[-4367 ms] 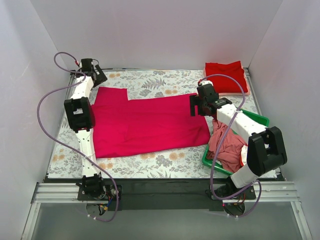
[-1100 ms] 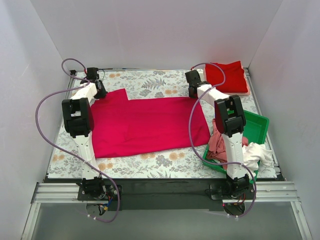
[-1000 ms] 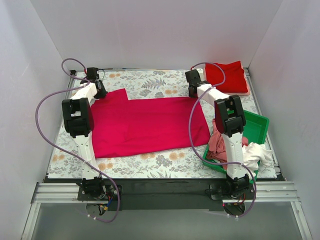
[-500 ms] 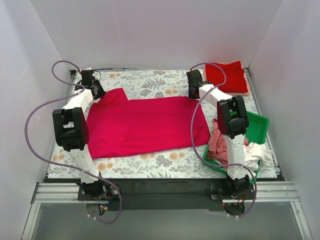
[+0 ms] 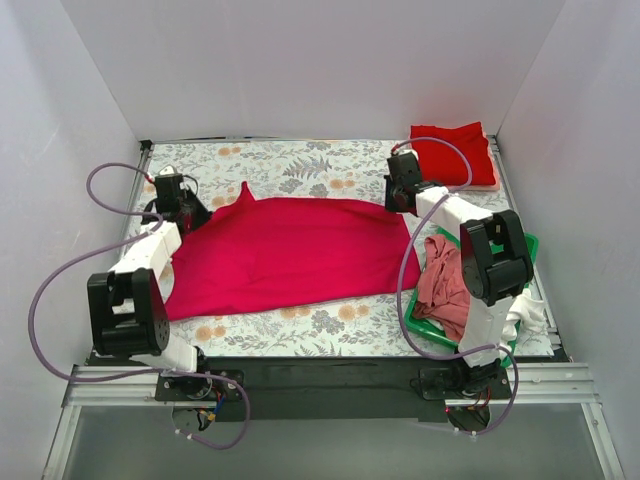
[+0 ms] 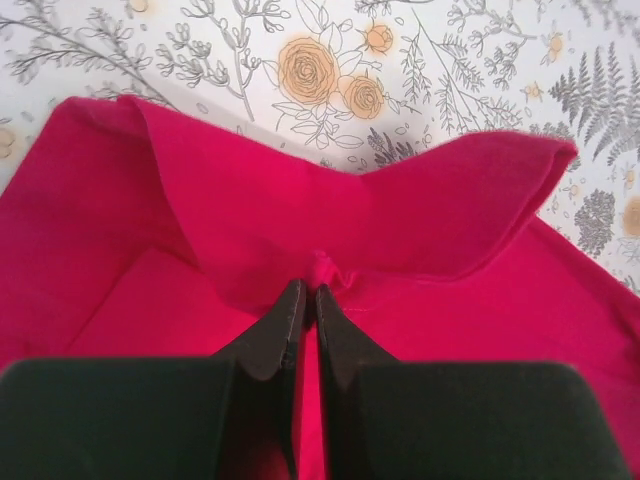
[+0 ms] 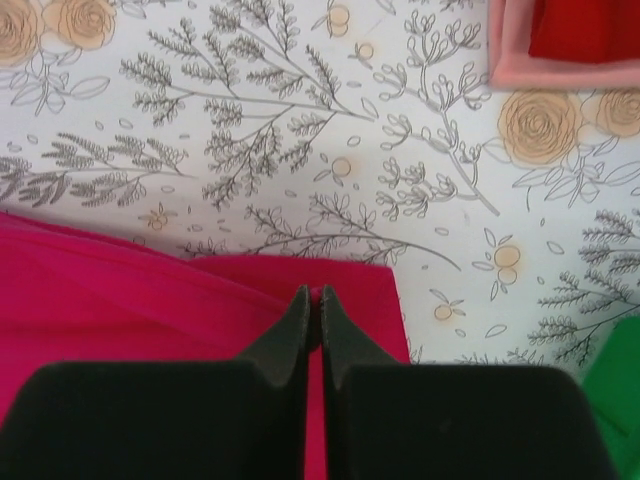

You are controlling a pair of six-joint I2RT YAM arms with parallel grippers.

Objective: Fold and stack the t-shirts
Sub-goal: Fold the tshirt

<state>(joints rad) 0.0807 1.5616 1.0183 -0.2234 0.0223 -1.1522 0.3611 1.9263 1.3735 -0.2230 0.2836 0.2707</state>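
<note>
A magenta-crimson t-shirt [image 5: 285, 250] lies spread over the flowered cloth, its far edge lifted at both ends. My left gripper [image 5: 187, 213] is shut on a pinch of that shirt [image 6: 330, 270] at its far left corner, where a sleeve flap [image 6: 470, 195] folds over. My right gripper [image 5: 398, 200] is shut on the shirt's far right corner [image 7: 345, 280]. A brighter red folded t-shirt [image 5: 452, 152] rests at the back right on a pale pink one [image 7: 540, 68]. A dusty-pink t-shirt [image 5: 445, 285] and a white one [image 5: 528, 312] are heaped in the tray.
The green plastic tray [image 5: 524, 248] stands at the right, next to my right arm. White walls close in the table on three sides. The flowered tablecloth [image 5: 300, 165] shows behind the shirt and along the near edge [image 5: 300, 325].
The left gripper has pulled back toward the near side and lifted the magenta-crimson shirt's far edge. The left sleeve now peaks up. The right gripper has moved lower and shut on the shirt.
</note>
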